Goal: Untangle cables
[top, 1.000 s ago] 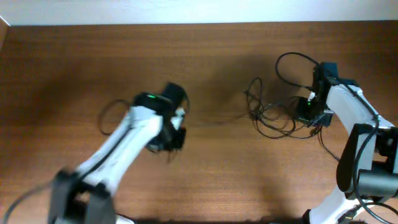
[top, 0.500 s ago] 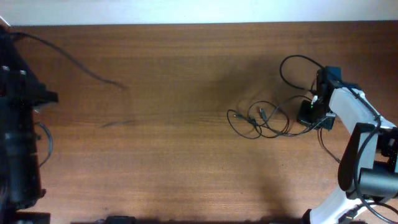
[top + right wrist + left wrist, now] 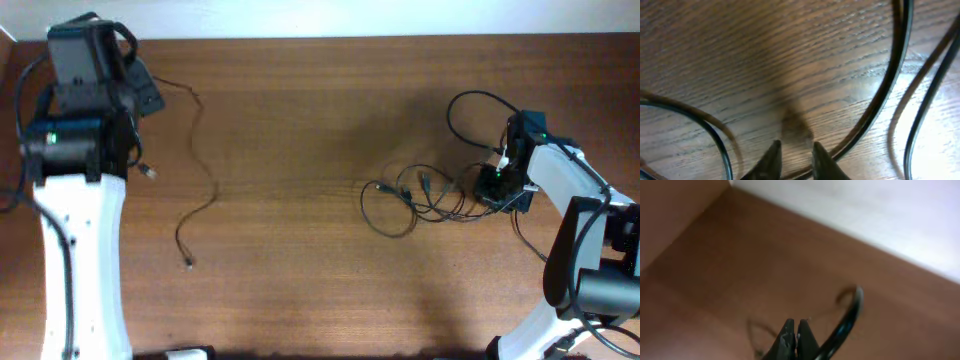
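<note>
A loose tangle of thin black cables (image 3: 418, 197) lies right of the table's middle. My right gripper (image 3: 490, 185) sits low at its right edge. In the right wrist view its jaws (image 3: 795, 150) stand slightly open over bare wood. One cable (image 3: 888, 90) curves just past the right fingertip and another (image 3: 715, 132) arcs at the left. A single cable (image 3: 207, 160) trails from my raised left gripper (image 3: 90, 45) down the table to a plug (image 3: 189, 264). In the blurred left wrist view the left gripper (image 3: 796, 325) is shut, and the pinched cord can be made out.
A thicker black cable loop (image 3: 470, 105) runs from the right arm behind the tangle. The cord held by the left gripper crosses the left wrist view. The table's far-left corner (image 3: 730, 186) and pale wall lie ahead of the left gripper.
The left arm swung from the table's middle to the far left, drawing one cable out of the tangle. The tangle shifted and loosened. The right jaws parted slightly.
</note>
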`<act>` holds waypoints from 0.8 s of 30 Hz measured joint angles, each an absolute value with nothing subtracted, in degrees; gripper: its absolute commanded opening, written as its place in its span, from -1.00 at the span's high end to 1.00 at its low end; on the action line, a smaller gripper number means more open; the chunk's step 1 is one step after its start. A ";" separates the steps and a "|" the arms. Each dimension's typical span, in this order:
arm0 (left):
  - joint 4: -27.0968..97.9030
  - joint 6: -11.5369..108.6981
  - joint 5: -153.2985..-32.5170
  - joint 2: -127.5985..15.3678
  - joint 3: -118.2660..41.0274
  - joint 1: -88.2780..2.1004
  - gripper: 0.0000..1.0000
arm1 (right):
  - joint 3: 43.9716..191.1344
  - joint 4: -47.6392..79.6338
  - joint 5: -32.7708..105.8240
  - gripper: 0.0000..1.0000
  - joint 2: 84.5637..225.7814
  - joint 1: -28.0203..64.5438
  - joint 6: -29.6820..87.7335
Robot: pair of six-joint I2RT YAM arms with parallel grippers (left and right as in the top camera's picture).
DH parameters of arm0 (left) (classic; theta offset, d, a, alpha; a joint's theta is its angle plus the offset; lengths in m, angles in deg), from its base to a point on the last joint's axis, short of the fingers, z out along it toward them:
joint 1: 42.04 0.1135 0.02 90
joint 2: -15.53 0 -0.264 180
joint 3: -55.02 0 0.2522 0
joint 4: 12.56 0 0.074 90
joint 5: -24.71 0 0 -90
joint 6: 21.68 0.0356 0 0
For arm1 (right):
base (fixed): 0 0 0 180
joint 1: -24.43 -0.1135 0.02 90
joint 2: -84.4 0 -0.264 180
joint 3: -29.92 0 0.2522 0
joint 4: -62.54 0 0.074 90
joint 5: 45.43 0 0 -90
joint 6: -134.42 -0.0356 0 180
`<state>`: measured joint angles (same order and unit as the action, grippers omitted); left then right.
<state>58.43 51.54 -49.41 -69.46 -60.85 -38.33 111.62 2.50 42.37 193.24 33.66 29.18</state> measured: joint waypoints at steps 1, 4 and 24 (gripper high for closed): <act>60.81 51.54 -49.65 -72.58 -60.89 -36.43 1.00 | 111.60 2.52 42.33 0.55 193.24 33.66 29.24; 69.69 51.54 -52.30 -79.99 -61.09 -34.99 1.00 | 111.60 2.50 42.15 0.54 193.24 33.66 29.20; 83.04 69.01 -112.95 -103.40 -60.83 -20.85 -0.90 | 111.51 1.78 39.44 -0.97 193.24 33.66 29.35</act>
